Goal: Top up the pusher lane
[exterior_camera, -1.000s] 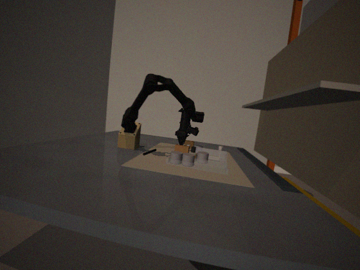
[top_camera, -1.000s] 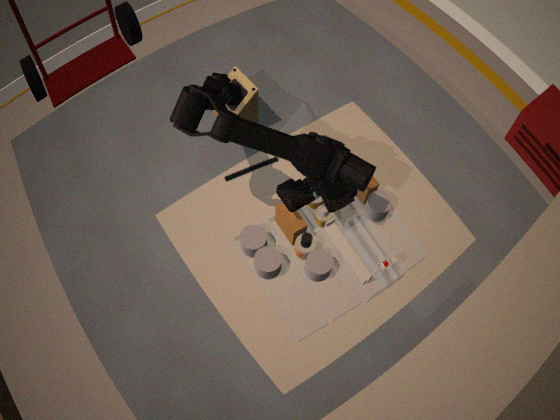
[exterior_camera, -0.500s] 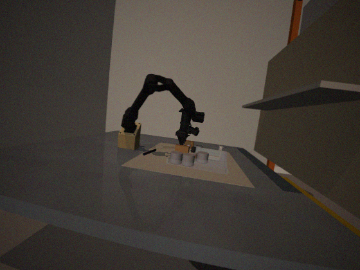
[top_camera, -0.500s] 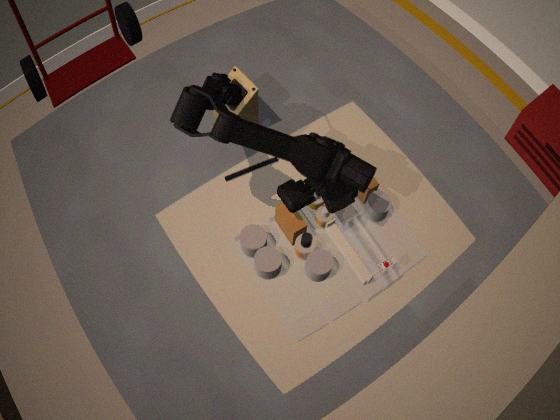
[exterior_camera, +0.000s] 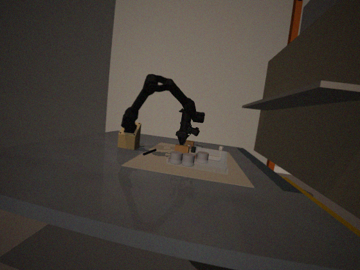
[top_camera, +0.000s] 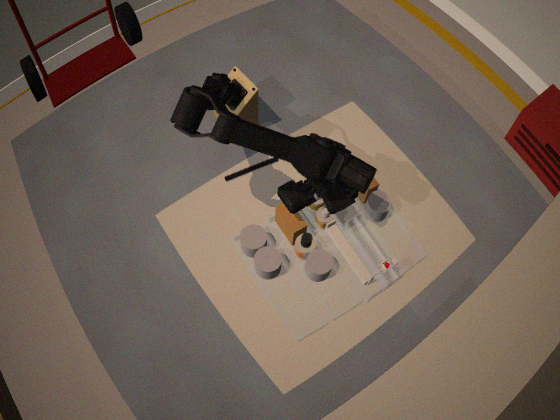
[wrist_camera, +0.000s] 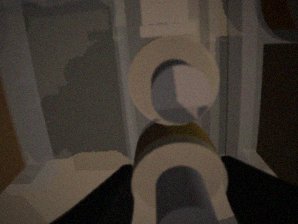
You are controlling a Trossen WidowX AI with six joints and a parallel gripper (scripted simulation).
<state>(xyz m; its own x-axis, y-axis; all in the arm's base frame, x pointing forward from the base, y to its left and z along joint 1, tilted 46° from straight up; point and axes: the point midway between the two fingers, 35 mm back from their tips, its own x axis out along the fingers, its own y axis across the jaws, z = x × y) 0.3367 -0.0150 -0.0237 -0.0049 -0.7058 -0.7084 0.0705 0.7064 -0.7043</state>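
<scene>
My gripper (top_camera: pixel 315 202) (exterior_camera: pixel 182 143) (wrist_camera: pixel 176 169) is shut on a jar with a cream shoulder, a grey cap and a yellow-brown band (wrist_camera: pixel 175 132). Its fingers are on both sides of this jar at the lane's front end. The lane jar (top_camera: pixel 325 215) (wrist_camera: pixel 141 80) stands directly ahead between the rails, with a pale round cap. The held jar overlaps its near edge in the wrist view; whether they touch cannot be told. A pale block (wrist_camera: pixel 167 14), apparently the pusher, is behind the lane jar. The front stop and the held jar's base are hidden.
An orange block (top_camera: pixel 289 222) (exterior_camera: pixel 182 148) and a black-capped jar (top_camera: pixel 306 242) (exterior_camera: pixel 193 149) are beside the lanes. Grey cylinders (top_camera: pixel 268 262) (top_camera: pixel 319 264) (exterior_camera: pixel 188 159) (top_camera: pixel 378 205) stand nearby. A long pale bar (top_camera: pixel 350 252) runs along the lane. A black rod (top_camera: pixel 250 169) (exterior_camera: pixel 149 152) lies near the arm's base.
</scene>
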